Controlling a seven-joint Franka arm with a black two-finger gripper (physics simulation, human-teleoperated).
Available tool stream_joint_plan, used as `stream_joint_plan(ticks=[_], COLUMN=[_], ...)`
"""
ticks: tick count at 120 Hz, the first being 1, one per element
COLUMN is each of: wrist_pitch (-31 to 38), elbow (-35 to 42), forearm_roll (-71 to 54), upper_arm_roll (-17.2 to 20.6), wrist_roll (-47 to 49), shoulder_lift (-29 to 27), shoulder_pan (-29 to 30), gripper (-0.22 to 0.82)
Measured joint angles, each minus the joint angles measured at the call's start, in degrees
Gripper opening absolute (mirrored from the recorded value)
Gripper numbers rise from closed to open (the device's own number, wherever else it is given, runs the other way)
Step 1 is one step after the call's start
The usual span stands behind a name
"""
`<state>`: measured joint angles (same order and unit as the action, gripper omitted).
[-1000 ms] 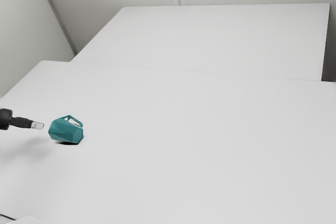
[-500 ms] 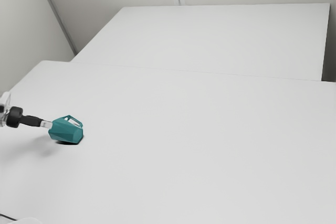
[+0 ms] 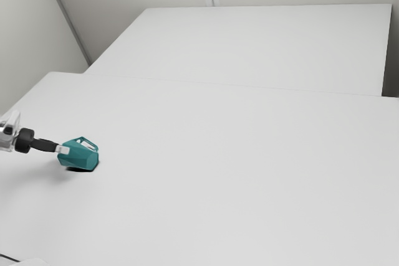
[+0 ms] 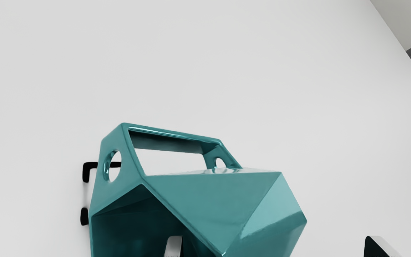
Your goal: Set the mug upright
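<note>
The teal faceted mug [image 3: 82,156] lies on its side on the white table, with its handle on the upper side. At its end toward the exterior view's left is my gripper [image 3: 63,149], its tip overlapping the mug there. In the wrist view the mug [image 4: 219,203] shows its dark mouth and its angular handle with round holes. The gripper [image 4: 276,246] is open: one fingertip is in front of or inside the mouth, the other stands apart beyond the mug's outer side, with a gap between.
The white tabletop [image 3: 218,172] extends around the mug, with a second white surface [image 3: 249,48] behind it. A table edge crosses the upper right corner of the wrist view. A dark cable [image 3: 9,258] lies at the exterior view's lower left.
My gripper has come from the exterior view's left up to the mug, its tip now overlapping the mug's near end. The mug has not visibly moved.
</note>
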<state>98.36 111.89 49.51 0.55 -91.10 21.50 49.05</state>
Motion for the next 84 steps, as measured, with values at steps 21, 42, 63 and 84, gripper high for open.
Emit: stream_joint_plan(ticks=[21, 42, 63, 84], wrist_pitch=[0.0, -0.1, -0.1, 0.0], elbow=[0.0, 0.1, 0.2, 0.2], forearm_roll=[0.1, 0.2, 0.2, 0.2], upper_arm_roll=[0.2, 0.5, 0.8, 1.3], wrist_roll=[0.1, 0.1, 0.2, 0.5], shoulder_lift=[0.1, -0.4, -0.7, -1.1], shoulder_pan=[-0.1, -0.2, -0.2, -0.3], gripper=[0.40, 0.28, 0.14, -0.02])
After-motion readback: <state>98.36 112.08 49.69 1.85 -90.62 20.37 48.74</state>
